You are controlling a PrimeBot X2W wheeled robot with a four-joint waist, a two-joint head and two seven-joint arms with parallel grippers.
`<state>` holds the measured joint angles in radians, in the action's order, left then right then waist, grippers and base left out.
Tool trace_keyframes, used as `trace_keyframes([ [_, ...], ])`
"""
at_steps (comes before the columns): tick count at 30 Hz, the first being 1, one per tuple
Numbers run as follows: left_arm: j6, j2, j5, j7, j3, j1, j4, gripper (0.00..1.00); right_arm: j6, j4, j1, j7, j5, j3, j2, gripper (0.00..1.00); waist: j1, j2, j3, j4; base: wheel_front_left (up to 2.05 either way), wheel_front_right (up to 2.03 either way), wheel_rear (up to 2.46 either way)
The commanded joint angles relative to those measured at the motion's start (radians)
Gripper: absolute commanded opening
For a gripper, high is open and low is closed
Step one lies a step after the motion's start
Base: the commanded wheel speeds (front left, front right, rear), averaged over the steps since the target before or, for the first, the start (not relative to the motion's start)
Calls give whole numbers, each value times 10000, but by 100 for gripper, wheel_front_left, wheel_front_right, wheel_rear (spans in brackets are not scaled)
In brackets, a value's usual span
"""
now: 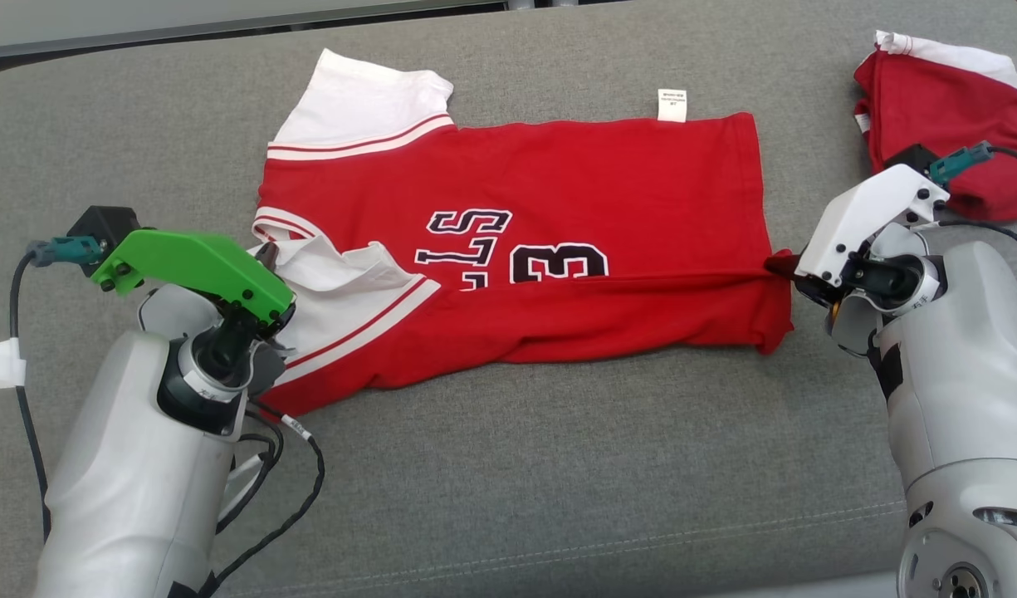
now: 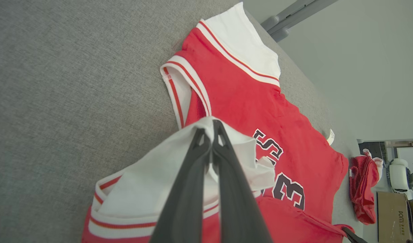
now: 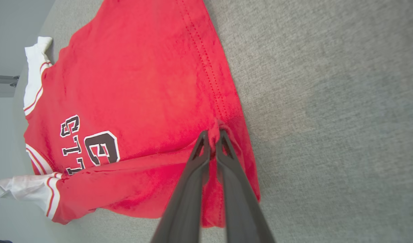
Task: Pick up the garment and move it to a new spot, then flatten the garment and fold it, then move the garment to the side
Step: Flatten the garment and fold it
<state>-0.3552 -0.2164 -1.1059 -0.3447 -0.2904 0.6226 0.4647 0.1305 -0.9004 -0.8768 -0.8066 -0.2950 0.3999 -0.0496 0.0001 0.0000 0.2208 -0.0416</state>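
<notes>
Gripped garment (image 1: pixel 516 166) either side of its number (image 1: pixel 558 264), left fingers (image 2: pixel 201 145) clenched on sleeve (image 1: pixel 342 291), right fingers (image 3: pixel 200 148) on hem (image 3: pixel 209 67); needed level, matched lifting.

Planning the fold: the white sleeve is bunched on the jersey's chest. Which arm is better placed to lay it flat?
Probably the left. The left gripper is shut on that sleeve, while the right gripper pinches the hem of the jersey at the opposite end.

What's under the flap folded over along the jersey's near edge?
The flap lies on the front of the jersey. It covers the lower part of the print; what is printed there cannot be seen.
</notes>
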Motion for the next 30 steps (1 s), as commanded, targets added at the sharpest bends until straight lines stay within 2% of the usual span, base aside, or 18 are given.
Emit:
trace_keyframes([
  [1,71,-113,169,-48,-62,224,80,0,2,-68,-152,93,74,-49,-21,90,-1,0,-14,-3,0,0,0],
  [2,73,-126,174,-103,-95,271,126,20,2,-106,-185,125,90,-71,-21,100,-1,0,-29,-2,0,0,0],
  [4,89,-179,251,-149,-166,386,181,43,2,-172,-236,211,128,-87,-24,100,-1,0,-70,3,0,0,0],
  [5,96,-211,253,-196,-189,426,202,68,2,-191,-278,256,136,-83,-22,100,-1,0,-94,5,0,0,0],
  [6,115,-239,276,-186,-200,461,215,100,2,-217,-318,277,153,-73,-22,100,-1,0,-131,9,0,0,0],
  [19,114,-604,197,-565,-274,60,-27,100,2,67,-94,206,186,33,-22,100,-1,0,-864,3,0,0,0],
  [25,120,-872,76,-657,-194,-577,-742,100,2,951,475,67,-132,-139,-23,100,-1,0,-1345,-4,0,0,0],
  [30,11,-1036,-143,-596,39,-1555,-1729,100,1,2212,1399,-86,-580,-301,-20,100,-1,0,-1741,23,0,0,0],
])
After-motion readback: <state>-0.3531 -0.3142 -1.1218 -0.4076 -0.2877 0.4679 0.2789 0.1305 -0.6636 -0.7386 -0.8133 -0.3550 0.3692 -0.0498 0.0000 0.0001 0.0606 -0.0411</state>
